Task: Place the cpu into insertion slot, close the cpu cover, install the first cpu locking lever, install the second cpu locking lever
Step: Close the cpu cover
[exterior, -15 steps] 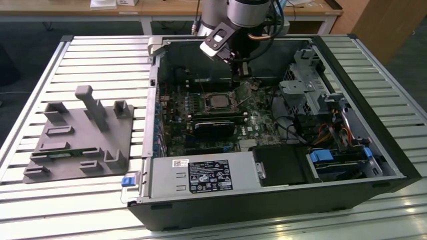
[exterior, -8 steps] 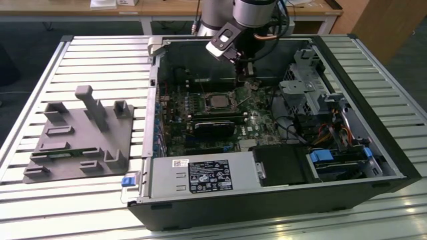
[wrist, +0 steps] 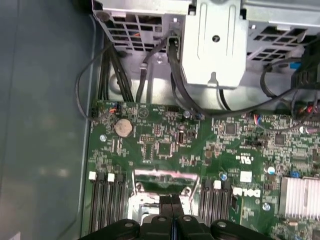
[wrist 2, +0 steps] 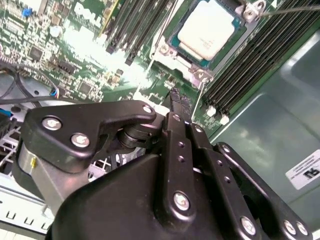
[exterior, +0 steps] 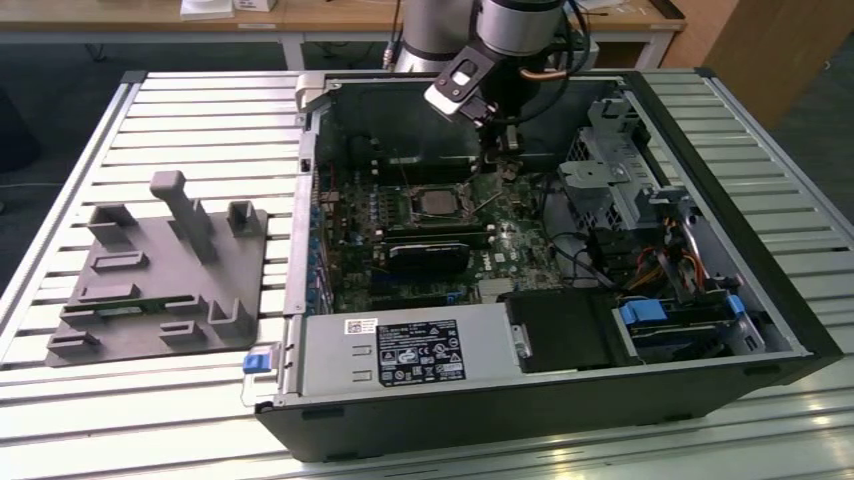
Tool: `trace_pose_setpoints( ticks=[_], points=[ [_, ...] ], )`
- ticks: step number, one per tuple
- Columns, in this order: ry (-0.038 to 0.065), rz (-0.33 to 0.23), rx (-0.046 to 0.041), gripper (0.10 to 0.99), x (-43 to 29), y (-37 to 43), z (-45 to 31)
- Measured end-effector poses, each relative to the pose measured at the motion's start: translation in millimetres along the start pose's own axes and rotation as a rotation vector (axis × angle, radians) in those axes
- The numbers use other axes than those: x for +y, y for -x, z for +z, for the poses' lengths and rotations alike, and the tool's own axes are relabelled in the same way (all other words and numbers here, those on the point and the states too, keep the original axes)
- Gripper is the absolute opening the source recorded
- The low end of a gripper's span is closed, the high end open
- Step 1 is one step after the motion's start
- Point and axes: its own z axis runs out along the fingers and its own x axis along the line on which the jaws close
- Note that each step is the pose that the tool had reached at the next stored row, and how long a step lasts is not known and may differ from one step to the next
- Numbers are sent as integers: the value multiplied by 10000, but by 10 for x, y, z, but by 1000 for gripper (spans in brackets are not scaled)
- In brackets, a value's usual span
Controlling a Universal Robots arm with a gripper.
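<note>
Second wrist view showed the cpu [wrist 2: 206, 29] seated in the insertion slot [wrist 2: 175, 42], the gripper [wrist 2: 177, 97] poised just beside it above the green motherboard [wrist 2: 75, 60], fingers pressed together, empty.

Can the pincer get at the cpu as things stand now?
Probably yes. The pincer hangs close beside the cpu, whose metal face lies bare, and no cable or part stands between them.

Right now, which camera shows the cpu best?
The second wrist view: the cpu lies close, its face unobstructed. The exterior view shows a tiny distant square; in the first wrist view the tool blocks it.
</note>
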Motion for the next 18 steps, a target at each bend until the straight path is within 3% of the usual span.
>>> trace_pose_setpoints(
  ticks=[6,18],
  points=[
    [0,-1,-1,106,54,-5,13],
    [0,-1,-6,106,248,-10,39]
  ],
)
